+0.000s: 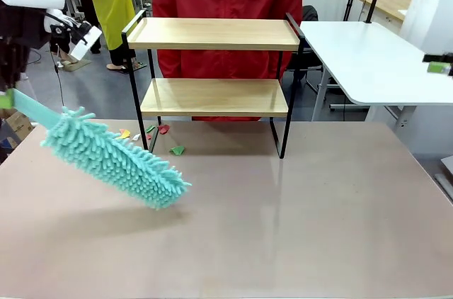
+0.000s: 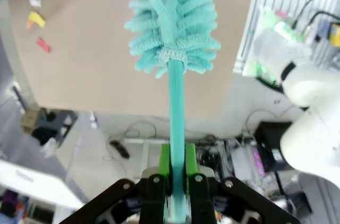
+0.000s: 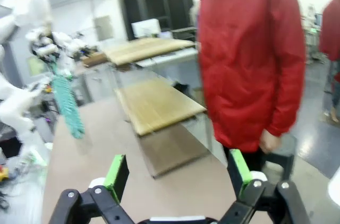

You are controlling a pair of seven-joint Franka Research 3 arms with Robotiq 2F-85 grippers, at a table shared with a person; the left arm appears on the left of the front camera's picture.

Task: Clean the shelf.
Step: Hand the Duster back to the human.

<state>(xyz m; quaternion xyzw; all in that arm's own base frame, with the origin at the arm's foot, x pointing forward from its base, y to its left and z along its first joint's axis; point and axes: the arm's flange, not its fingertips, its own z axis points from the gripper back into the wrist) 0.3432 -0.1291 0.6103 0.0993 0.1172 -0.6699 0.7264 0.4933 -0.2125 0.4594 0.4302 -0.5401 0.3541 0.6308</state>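
The shelf (image 1: 212, 97) stands at the table's far middle, with both light wooden boards bare. My left gripper (image 2: 177, 179) is shut on the handle of a teal fluffy duster (image 2: 172, 17). Seen from the front, the duster (image 1: 113, 159) hangs tilted over the table, to the left of and in front of the shelf, and the left gripper (image 1: 6, 98) is at the left edge. My right gripper (image 3: 178, 173) is open and holds nothing. It is off the table's right side (image 1: 439, 67), facing the shelf (image 3: 159, 102) side-on.
Small coloured paper scraps (image 1: 164, 130) lie on the brown table (image 1: 297, 214) by the shelf's left legs. A person in a red coat (image 1: 226, 1) stands right behind the shelf. A white table (image 1: 368, 58) is at the back right.
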